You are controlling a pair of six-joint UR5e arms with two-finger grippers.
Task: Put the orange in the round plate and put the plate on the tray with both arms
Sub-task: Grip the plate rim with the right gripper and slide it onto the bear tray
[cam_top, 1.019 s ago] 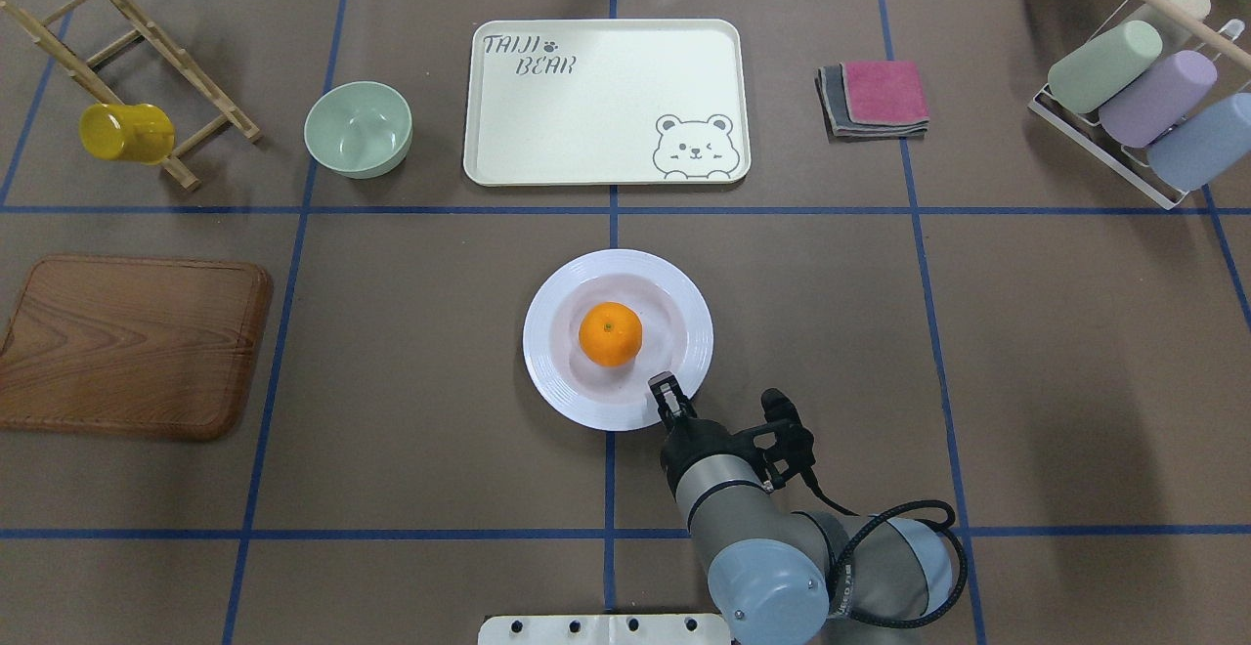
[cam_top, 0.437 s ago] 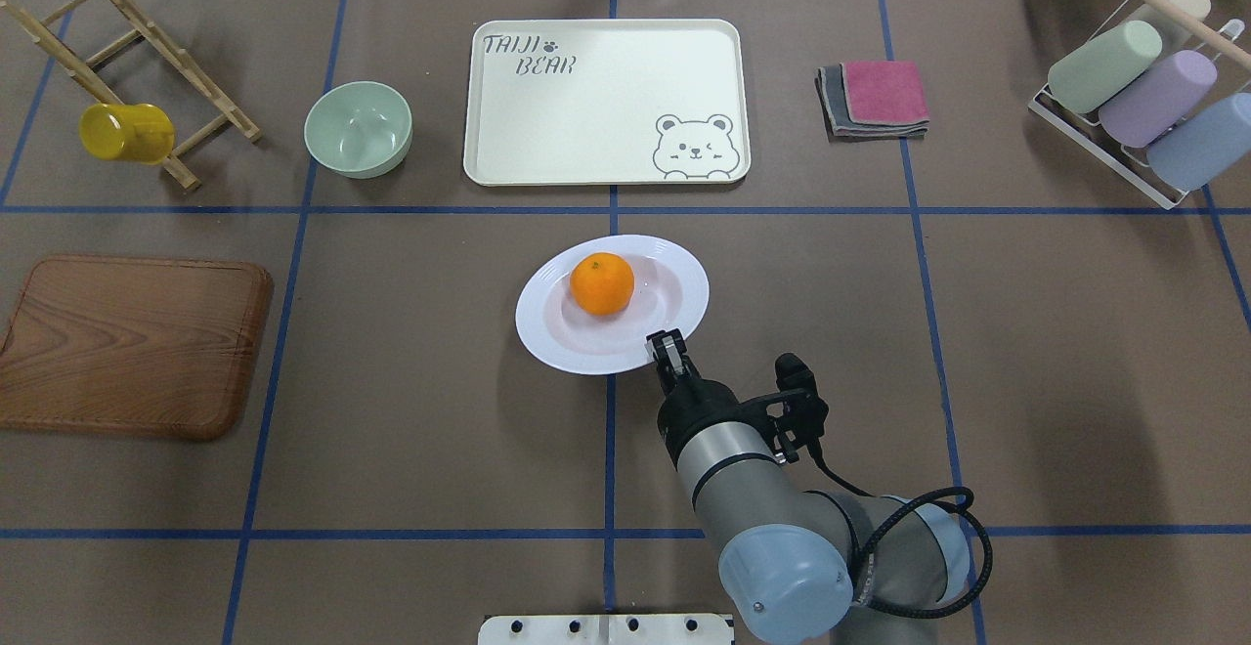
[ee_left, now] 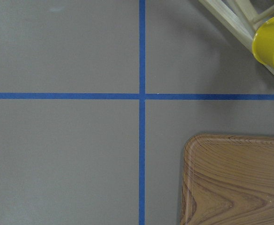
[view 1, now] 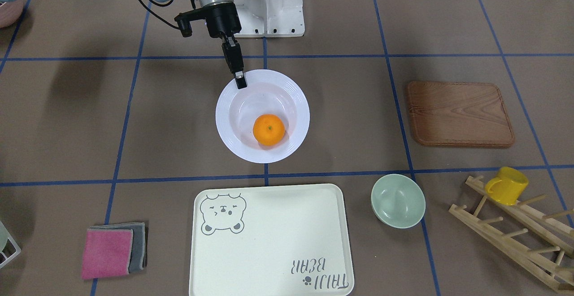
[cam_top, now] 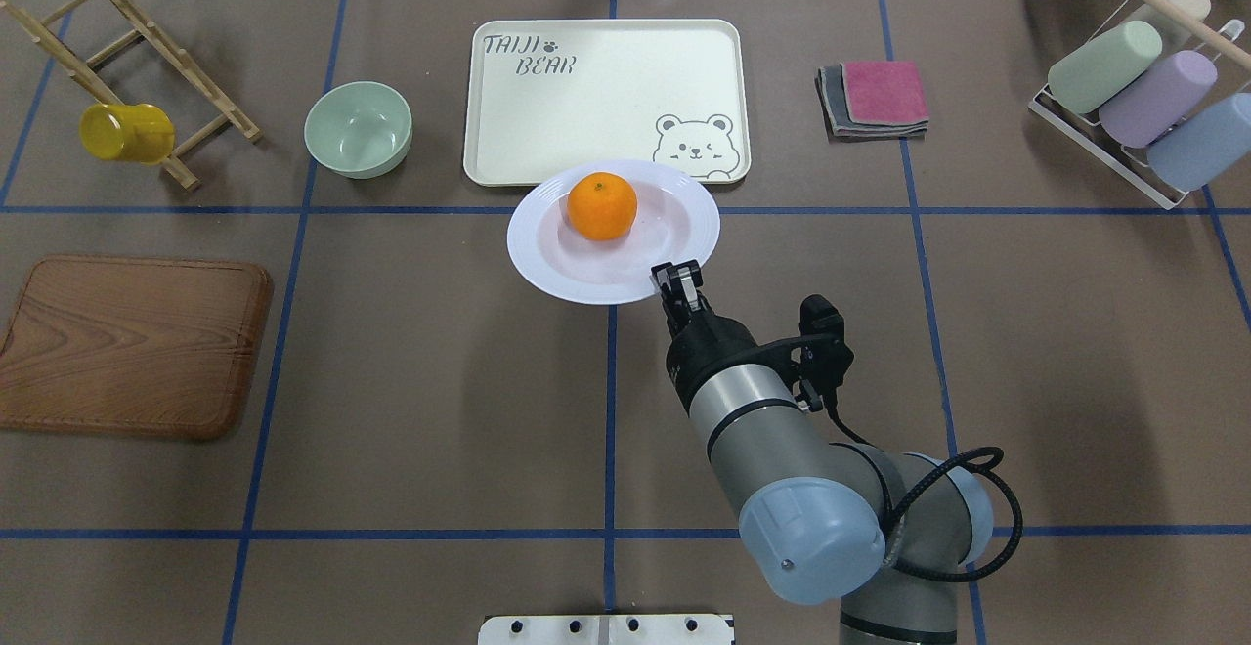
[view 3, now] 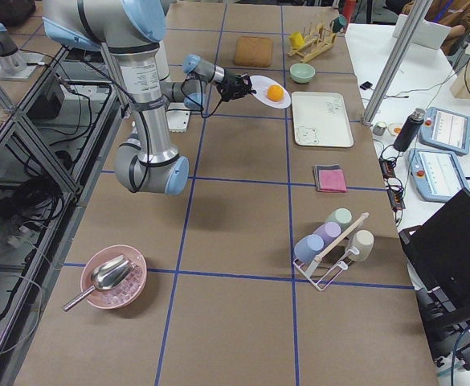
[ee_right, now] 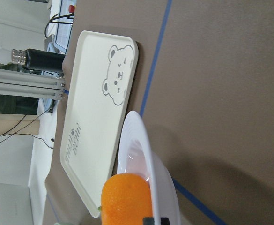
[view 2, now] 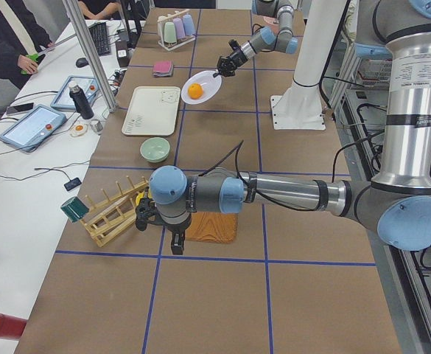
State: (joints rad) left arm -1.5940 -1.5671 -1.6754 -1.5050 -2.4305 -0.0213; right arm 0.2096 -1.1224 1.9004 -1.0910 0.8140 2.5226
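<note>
— Orange (cam_top: 602, 205) location?
— In the round plate (cam_top: 577, 279), toward its far side, off centre. The plate is up off the table (cam_top: 410, 401), held by the rim only.
— Who's holding it?
— Right gripper (cam_top: 676, 279), jaws pinched thin on the near-right rim. One arm only. Left gripper (view 2: 177, 243) is well apart, hovering by the wooden board (cam_top: 132, 342). It shows only in the side view, so I can't tell whether it's parted or closed.
— Tray (cam_top: 606, 88)?
— Bare. Overhead shows the plate overlapping its near edge, but the front view has it short of the tray. I'd put that down to height. Not placed yet.
— Failure modes?
— Main one is the grip. It's a rim pinch on glossy ware, and the load hangs out far from the fingers, so the plate could pivot or slip. It reads as tilted overhead, and with more tilt the orange rolls over the rim.
— Others?
— If it comes down too early, the far rim clips the tray's raised lip and jolts the fruit loose. If it's let go half over the edge, the plate rocks off. The task says both arms, and with the left away there's no second support if the pinch slides.
</note>
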